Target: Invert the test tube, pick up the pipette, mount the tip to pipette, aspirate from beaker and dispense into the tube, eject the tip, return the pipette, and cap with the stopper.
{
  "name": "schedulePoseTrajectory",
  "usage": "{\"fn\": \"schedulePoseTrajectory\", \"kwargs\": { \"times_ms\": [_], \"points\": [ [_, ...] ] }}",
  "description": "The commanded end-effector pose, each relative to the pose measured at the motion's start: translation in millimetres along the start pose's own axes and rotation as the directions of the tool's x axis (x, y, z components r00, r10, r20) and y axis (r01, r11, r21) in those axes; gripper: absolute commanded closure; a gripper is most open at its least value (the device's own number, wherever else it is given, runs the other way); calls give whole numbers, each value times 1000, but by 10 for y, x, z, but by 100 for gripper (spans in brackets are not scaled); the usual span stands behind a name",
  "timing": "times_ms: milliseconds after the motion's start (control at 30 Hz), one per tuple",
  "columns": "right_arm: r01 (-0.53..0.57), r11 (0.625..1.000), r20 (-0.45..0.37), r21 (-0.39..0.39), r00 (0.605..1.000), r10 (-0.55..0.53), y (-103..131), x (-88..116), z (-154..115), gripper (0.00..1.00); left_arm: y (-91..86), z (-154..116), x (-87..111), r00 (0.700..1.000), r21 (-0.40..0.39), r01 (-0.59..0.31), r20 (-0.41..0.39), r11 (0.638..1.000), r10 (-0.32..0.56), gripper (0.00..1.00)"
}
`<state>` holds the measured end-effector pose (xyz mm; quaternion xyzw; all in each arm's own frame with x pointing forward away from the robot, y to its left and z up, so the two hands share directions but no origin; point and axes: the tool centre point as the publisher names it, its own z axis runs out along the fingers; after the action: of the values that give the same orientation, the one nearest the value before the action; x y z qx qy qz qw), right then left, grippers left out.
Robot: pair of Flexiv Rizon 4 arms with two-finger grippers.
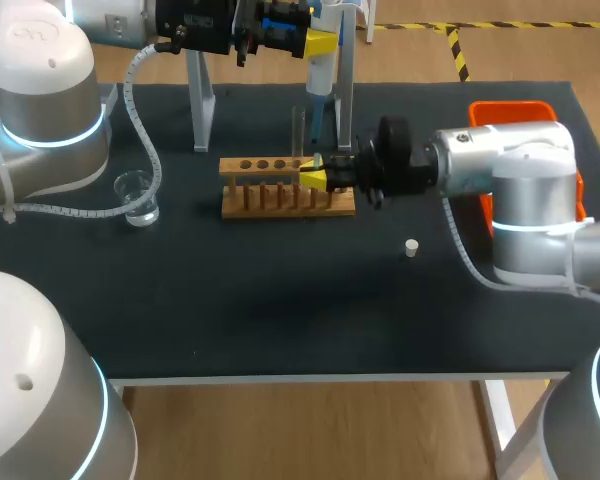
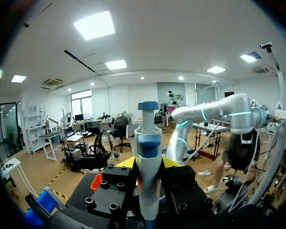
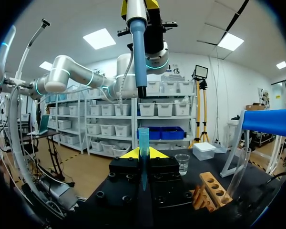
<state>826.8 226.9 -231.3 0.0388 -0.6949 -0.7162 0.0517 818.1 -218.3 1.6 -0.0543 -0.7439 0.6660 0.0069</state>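
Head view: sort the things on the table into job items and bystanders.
Job:
pipette, held in the left gripper
tip, held in the right gripper
test tube
wooden rack
beaker
stopper
pipette stand

Lying about:
orange bin, role unclear

pipette (image 1: 320,75): hanging in left gripper (image 1: 318,43), above right gripper (image 1: 311,178)
tip (image 3: 143,148): standing pinched in right gripper
rack (image 1: 270,200): lying just beside it, tube (image 1: 298,128) standing in it
beaker (image 1: 137,197): sitting well ahead of it

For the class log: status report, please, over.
Left gripper shut on pipette. Right gripper shut on blue tip, beneath pipette. Tip not yet mounted. Nothing between them.
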Motion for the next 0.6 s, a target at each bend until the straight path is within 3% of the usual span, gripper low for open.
{"fn": "schedulePoseTrajectory", "kwargs": {
  "times_ms": [33,600],
  "points": [
    [-2,1000,-1,0,1000,2,19,-1,-10,100,-7,-7,-9,1000,-2,1,-4,1000,-1,100],
    [10,1000,-7,3,1000,-10,121,24,18,100,-7,-7,-9,1000,-2,1,-4,1000,-1,100]
  ]
}}
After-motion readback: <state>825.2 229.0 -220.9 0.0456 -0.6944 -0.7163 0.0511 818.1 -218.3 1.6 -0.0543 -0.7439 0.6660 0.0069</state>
